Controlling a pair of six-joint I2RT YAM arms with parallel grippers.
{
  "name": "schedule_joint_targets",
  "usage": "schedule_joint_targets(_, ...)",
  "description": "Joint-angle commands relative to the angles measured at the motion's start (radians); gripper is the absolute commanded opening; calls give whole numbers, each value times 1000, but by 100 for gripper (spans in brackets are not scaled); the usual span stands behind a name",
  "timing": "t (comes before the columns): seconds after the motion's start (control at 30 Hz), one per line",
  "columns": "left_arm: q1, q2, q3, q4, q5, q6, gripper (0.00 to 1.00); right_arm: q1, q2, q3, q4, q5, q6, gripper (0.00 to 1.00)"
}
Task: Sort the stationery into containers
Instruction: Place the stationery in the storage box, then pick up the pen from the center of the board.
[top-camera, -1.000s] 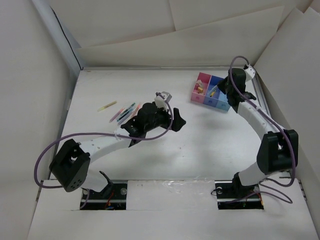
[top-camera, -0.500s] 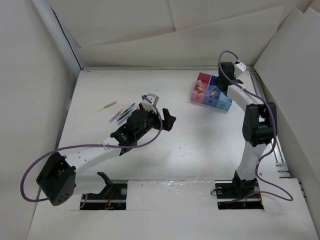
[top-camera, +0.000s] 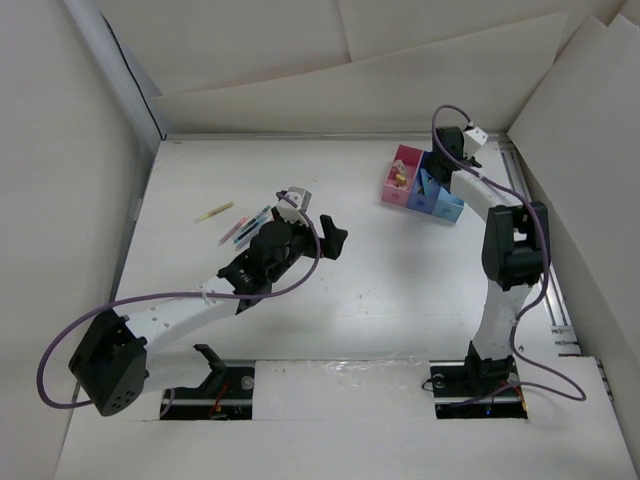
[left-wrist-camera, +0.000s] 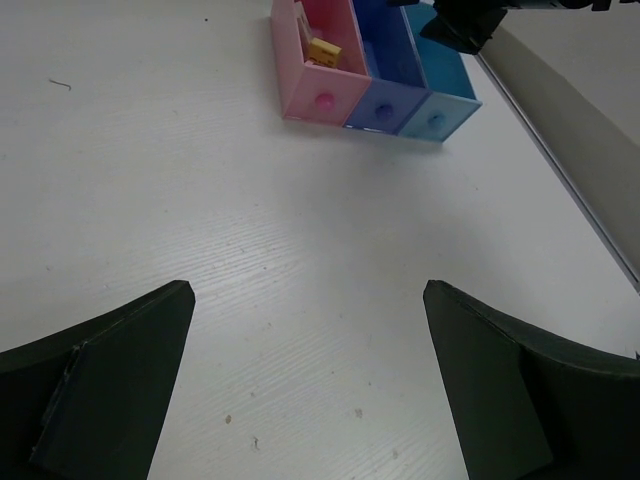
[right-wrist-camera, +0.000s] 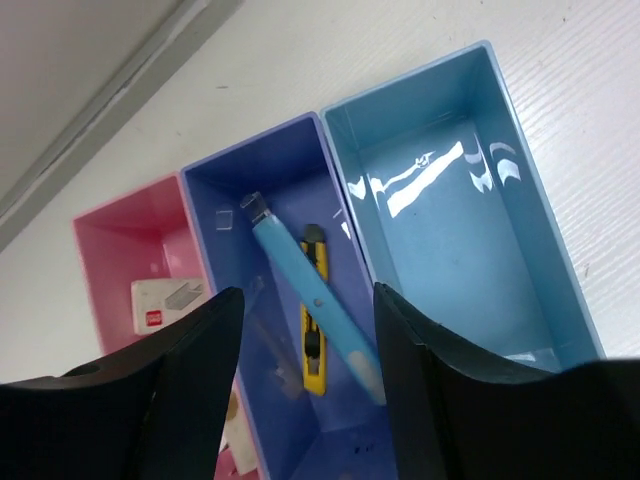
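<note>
Glossy plastic bins (left-wrist-camera: 375, 108), matt tabletop (left-wrist-camera: 300, 270).
I see glare on the light-blue bin (right-wrist-camera: 455, 250)'s smooth plastic floor; the white tabletop looks matt and finely grained; the back panels (top-camera: 350, 90) resemble dull paper.

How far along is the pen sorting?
Done: a light-blue pen and yellow cutter lie in the dark blue plastic bin, and a small white box in the pink bin. In hand: nothing; the right gripper and left gripper are open. Left: several thin coloured pens on the table; the light-blue bin is empty.
</note>
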Motion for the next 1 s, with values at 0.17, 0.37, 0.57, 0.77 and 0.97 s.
schedule_joint_targets(0.17,-3,-90,-30,39,-93,-30,100,23,-249,-78,13,-36,4,69)
schedule_joint_targets(0.37,-3,-127,-30,-23,-217,-65,100,138,-511,-316,93,-181,78,46)
schedule_joint_targets(0.57,-3,-147,-1,-117,-268,-98,100,299,-652,-521,118,-204,99,4)
schedule_joint_targets(0.77,-3,-196,-10,-181,-332,-153,100,451,-738,-624,128,-178,99,37)
schedule_joint_targets(0.97,46,-155,17,-309,-429,-202,100,511,-787,-670,137,-131,90,52)
